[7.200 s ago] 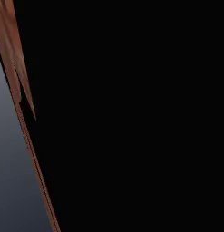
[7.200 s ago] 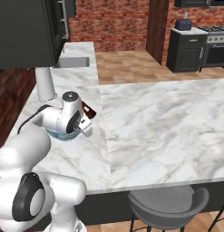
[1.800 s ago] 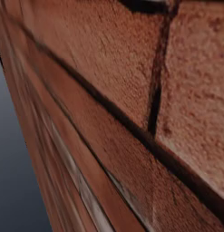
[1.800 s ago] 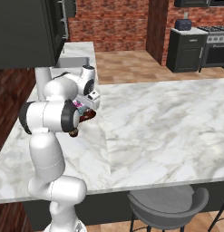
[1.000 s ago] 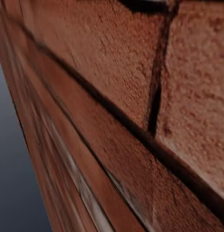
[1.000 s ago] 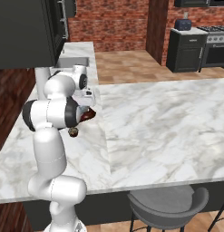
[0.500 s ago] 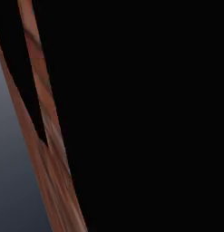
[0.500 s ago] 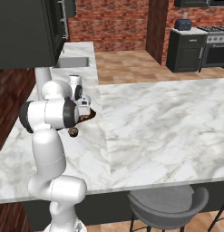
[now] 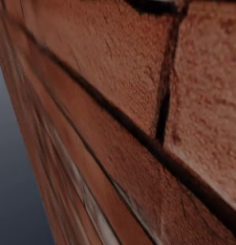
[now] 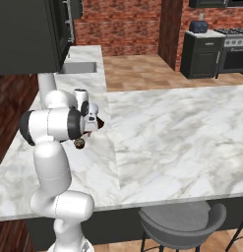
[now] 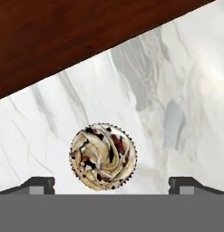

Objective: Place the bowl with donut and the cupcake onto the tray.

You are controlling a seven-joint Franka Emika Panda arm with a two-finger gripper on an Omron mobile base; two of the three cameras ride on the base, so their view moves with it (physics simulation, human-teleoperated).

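Hovering over the cupcake [image 11: 103,156], your gripper [image 11: 111,183] now stands with jaws spread wide and empty, having swung off the bowl side toward it over the last seconds, so on the marble counter [image 11: 186,81] the cupcake, at your seven o'clock, looks next for the reddish-brown tray [image 11: 63,36] at eleven.

A swirled cream-and-chocolate cupcake [image 11: 103,156] stands upright on white marble just beside the dark reddish-brown tray [image 11: 63,41].

Cupcake [image 11: 103,156] sat on the bench [image 11: 186,81], apart from the tray [image 11: 63,36] edge; a stool [image 10: 182,224] stood before the bench.
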